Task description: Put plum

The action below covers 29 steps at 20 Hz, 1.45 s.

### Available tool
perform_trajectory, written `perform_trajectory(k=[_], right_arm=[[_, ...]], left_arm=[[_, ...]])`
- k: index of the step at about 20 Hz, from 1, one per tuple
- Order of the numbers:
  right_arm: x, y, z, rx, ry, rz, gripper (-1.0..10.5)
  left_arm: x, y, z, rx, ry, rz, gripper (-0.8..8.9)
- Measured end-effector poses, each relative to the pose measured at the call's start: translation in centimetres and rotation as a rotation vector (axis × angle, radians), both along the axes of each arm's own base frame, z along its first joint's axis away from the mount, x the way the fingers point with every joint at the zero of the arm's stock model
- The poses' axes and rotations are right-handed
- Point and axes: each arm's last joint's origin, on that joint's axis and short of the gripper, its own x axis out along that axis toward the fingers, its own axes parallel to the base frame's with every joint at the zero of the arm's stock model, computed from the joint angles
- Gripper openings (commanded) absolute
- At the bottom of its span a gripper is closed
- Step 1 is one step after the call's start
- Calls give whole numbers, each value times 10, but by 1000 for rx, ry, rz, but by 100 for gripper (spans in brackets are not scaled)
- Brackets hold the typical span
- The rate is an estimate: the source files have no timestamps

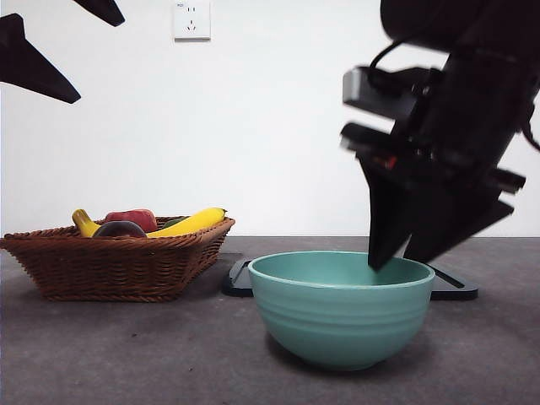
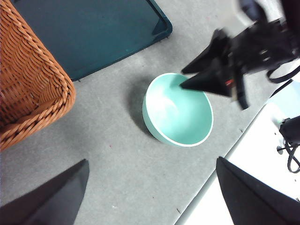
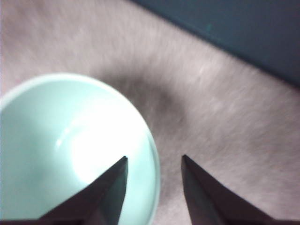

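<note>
The right claw [image 1: 403, 260] hangs with its jaws parted and empty astride the rim of the teal ceramic bowl [image 1: 341, 308] on the grey tabletop [image 1: 126, 354]. The glossy dark maroon plum [image 1: 120, 229] lies in the brown woven wicker basket [image 1: 114, 263] beside a yellow banana [image 1: 189, 223]. The left claw [image 2: 150, 197] waits high, spread wide and empty.

My right gripper [image 1: 396, 257] hangs low, jaws parted and holding nothing; my left gripper [image 2: 150, 197] waits high, jaws spread wide.
</note>
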Motion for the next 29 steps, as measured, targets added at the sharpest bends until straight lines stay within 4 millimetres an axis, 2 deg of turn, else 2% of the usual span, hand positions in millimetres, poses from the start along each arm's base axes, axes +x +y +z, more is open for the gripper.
perform_trajectory(k=[5,9,12,18,29], right_arm=[[-18,-14,39,78,-119,-6,197],[-43,-31,75,182,-188,27,197],[-63,-43,92,269,-208,81,196],[-92,-62,98,299,-148,130,197],[-95,-64,98,295,-142,129,196]], left_arm=[[0,0,0,0,0,0,436],[0,0,0,1,2,0,436],[0,0,0,3,7,0,436],[-1,0,-1,5,14,0,436],[-2,1,-2,10,27,0,432]])
